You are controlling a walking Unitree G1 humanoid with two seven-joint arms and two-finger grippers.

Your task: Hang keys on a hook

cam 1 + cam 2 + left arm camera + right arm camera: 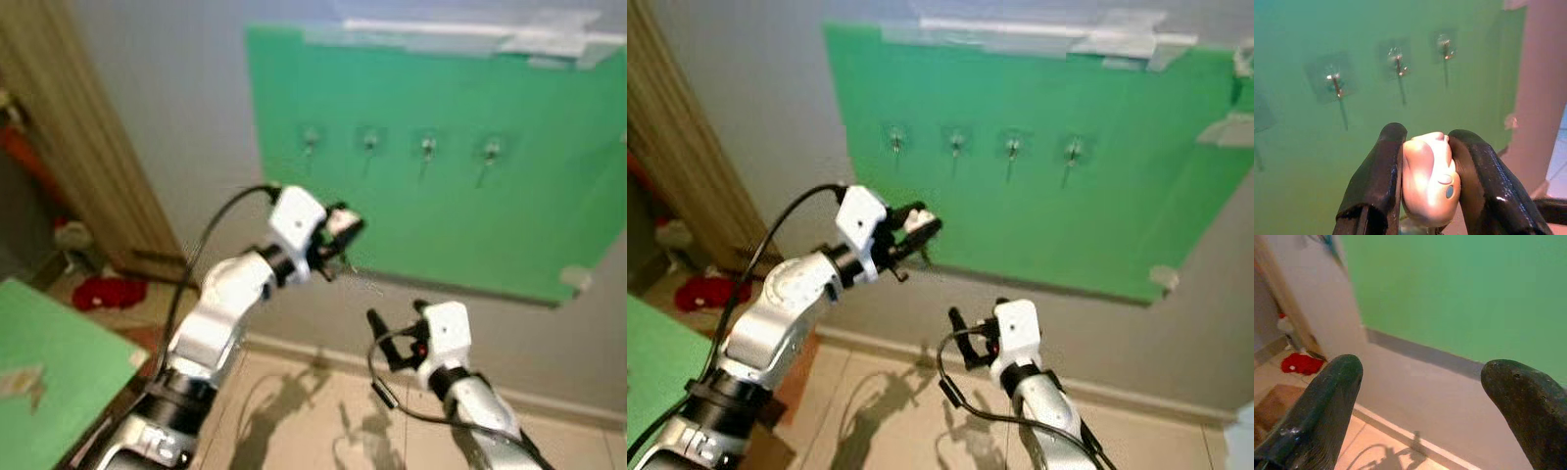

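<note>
Head views: left gripper point(338, 235) raised toward the green board point(549, 176) on the wall, pinching a pale key charm point(342, 221). Four small hooks point(310, 139) in a row about halfway up the board, up above the gripper. Right gripper point(392, 338) low, near the board's bottom edge.

Left wrist view: black fingers point(1378, 181) squeezed tight on the key charm, hooks ahead, well apart. Key ring hidden under the charm. Could miss the tiny hook, since no loop can be seen. Could slip and fall to the floor.

Right wrist view: fingers point(1322, 411) spread wide, holding nothing.
</note>
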